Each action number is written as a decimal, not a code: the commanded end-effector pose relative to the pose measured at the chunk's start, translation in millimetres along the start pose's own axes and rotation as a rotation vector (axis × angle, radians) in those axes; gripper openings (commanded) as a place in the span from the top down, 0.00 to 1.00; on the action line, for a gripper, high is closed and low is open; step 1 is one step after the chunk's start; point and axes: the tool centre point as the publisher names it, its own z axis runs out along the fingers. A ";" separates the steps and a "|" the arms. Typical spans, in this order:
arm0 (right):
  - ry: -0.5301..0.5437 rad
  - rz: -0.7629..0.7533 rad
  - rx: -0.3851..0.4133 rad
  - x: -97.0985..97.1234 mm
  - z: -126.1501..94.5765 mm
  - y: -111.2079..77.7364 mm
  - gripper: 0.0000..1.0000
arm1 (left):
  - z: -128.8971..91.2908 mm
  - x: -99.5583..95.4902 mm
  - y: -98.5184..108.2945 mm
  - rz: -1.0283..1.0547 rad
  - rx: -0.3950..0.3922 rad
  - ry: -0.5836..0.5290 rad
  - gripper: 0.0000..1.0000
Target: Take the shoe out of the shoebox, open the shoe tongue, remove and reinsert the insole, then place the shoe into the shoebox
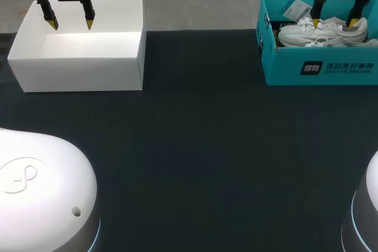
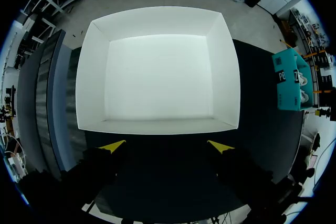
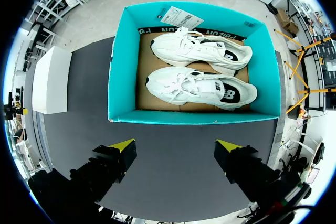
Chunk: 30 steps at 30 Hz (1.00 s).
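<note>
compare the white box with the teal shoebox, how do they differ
The white box is plain white; the teal shoebox is teal with print on its front wall. The white box shows nothing inside; the teal shoebox holds two white shoes side by side. Both are open-topped on the dark table, the left gripper open over the white box, the right gripper open over the teal shoebox.
</note>
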 end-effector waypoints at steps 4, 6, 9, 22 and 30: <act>0.000 0.000 0.000 0.0 -0.1 -0.1 0.00 | -0.4 -0.2 0.1 0.000 0.000 -0.002 0.00; 0.000 0.000 0.000 0.0 -0.1 -0.1 0.00 | -0.4 -0.2 0.1 0.000 0.000 -0.002 0.00; 0.000 0.000 0.000 0.0 -0.1 -0.1 0.00 | -0.4 -0.2 0.1 0.000 0.000 -0.002 0.00; 0.000 0.043 -0.071 -22.2 3.5 11.6 0.00 | -0.4 -0.2 0.1 0.000 0.000 -0.002 0.00; -0.019 0.066 -0.138 -94.4 16.5 29.4 0.00 | -0.4 -0.2 0.1 0.000 0.000 -0.002 0.00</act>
